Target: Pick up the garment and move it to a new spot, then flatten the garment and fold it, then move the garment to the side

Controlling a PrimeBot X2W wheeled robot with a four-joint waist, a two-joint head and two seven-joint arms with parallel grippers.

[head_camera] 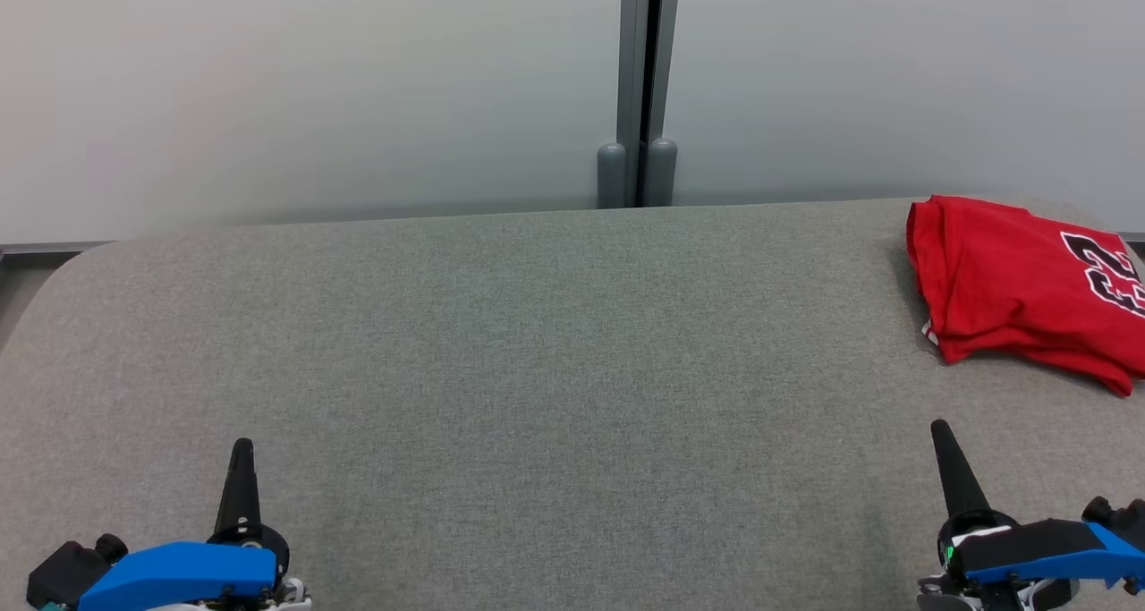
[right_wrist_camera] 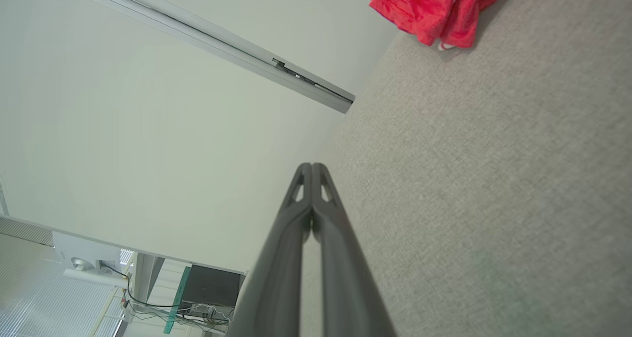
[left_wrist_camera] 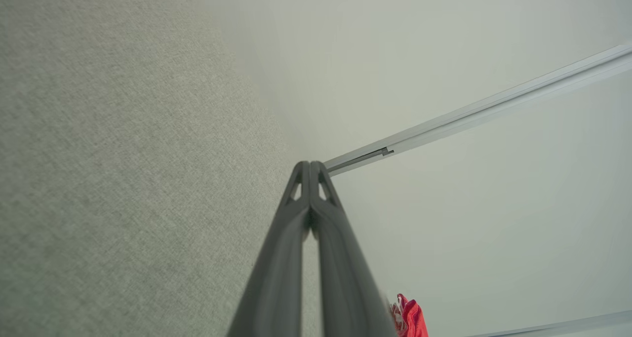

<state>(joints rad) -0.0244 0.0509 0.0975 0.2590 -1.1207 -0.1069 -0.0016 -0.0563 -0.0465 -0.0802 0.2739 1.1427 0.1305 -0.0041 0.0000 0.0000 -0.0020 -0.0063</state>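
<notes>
– Jersey (head_camera: pixel 1020 289) first: where does it lie?
– Red and crumpled, at the far right corner of the grey fabric table (head_camera: pixel 537 343), some way beyond the right gripper (head_camera: pixel 939 428). The head view gives its black-and-white numerals.
– And the wrist cameras?
– The right wrist view catches its bunched edge and, past the table's rim, a dark box (right_wrist_camera: pixel 217 285) with cables. The left wrist view catches a red sliver of it at the bottom edge.
– Grippers?
– Both closed on nothing, fingertips pressed together. The left gripper (head_camera: pixel 242 445) sits over bare fabric, well apart from the jersey.
</notes>
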